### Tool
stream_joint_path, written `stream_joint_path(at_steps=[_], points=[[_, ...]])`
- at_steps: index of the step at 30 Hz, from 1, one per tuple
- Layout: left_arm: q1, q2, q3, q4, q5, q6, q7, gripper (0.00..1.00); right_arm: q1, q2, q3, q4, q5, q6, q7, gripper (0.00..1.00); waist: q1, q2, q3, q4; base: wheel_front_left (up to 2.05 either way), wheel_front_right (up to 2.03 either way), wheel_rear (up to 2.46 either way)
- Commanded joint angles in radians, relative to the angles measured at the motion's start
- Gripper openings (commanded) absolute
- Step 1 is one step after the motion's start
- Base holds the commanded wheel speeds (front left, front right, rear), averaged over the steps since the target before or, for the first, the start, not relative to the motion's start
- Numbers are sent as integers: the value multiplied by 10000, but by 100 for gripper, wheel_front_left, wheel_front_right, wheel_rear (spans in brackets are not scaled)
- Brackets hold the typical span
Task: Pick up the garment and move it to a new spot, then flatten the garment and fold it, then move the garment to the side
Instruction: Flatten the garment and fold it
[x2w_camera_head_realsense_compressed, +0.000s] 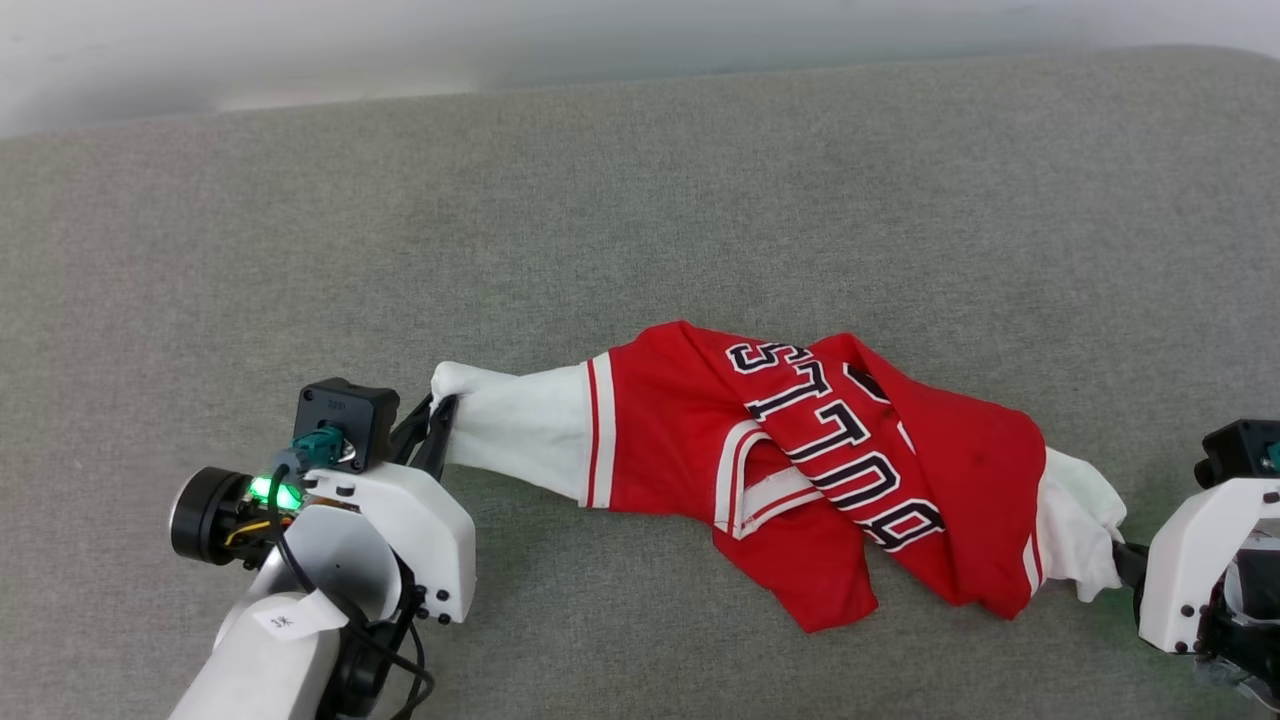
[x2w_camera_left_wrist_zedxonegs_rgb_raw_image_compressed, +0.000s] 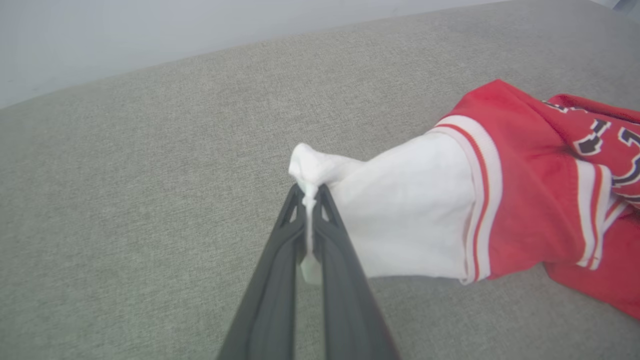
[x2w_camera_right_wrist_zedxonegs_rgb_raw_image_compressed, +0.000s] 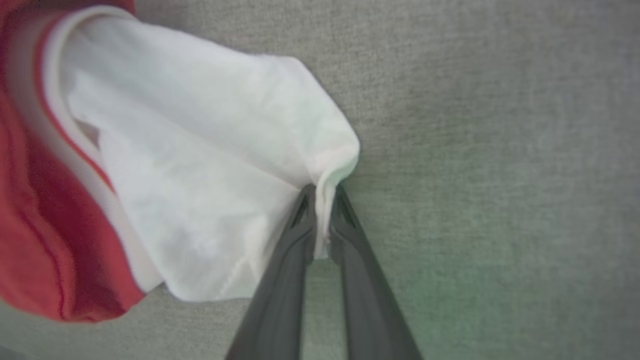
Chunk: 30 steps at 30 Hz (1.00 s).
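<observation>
1. right-side risk: the right pincer (x2w_camera_right_wrist_zedxonegs_rgb_raw_image_compressed: 322, 190) is closed on only the very tip of the right sleeve (x2w_camera_right_wrist_zedxonegs_rgb_raw_image_compressed: 210, 165). so little cloth sits between the fingers that i judge a hard pull or lift could slip it free.
2. left-side risk: the left pincer (x2w_camera_left_wrist_zedxonegs_rgb_raw_image_compressed: 311, 189) is shut on a thin pinch at the cuff of the left sleeve (x2w_camera_left_wrist_zedxonegs_rgb_raw_image_compressed: 400, 215), with a scrap of white poking out below the grip. it could slip the same way if the arms draw apart too fast.
3. twist risk: the body is wound up between the sleeves, so spreading might tighten the twist instead of flattening it. an uneven lift could drag the low red flap over the desk (x2w_camera_head_realsense_compressed: 640, 200) and bunch it.
4. place: the shirt (x2w_camera_head_realsense_compressed: 800, 450) lies on the grey desk across the lower middle of the head view. it runs from left of centre almost to the right edge, strung between the two pincers.
5. look: it has a red body and white sleeves, with red-and-white stripes at the seams. dark, white-edged letters (x2w_camera_head_realsense_compressed: 830, 440) run diagonally through the centre. the shirt is crumpled and lapped over itself, and striped trim shows just left of the letters.
</observation>
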Motion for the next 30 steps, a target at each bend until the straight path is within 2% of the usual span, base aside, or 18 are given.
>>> stream_joint_path(at_steps=[1,8,16,24,30], points=[[-120,5,30,44,-55,-28,-58,0,243,358,370,373,45,46,39,0,0,0,-117,-9,0,0,0],[-231,158,368,270,-162,86,-374,0,-403,-121,-375,-413,-548,32,-1199,0,0,0,-711,-158,0,0,0],[-1508,98,892,935,-537,-89,-735,0,-1264,180,-1251,-1196,-1928,32,-2131,0,0,0,-1481,-295,0,0,0],[-4194,-359,1159,3351,-1121,-606,-861,0,-3189,356,-1155,-956,-2568,33,-2389,0,0,0,-1690,-300,0,0,0],[-6706,-381,1278,5348,-1090,-835,-1016,0,-5529,221,-849,-147,-2660,32,-2683,0,0,0,-1103,-309,0,0,0]])
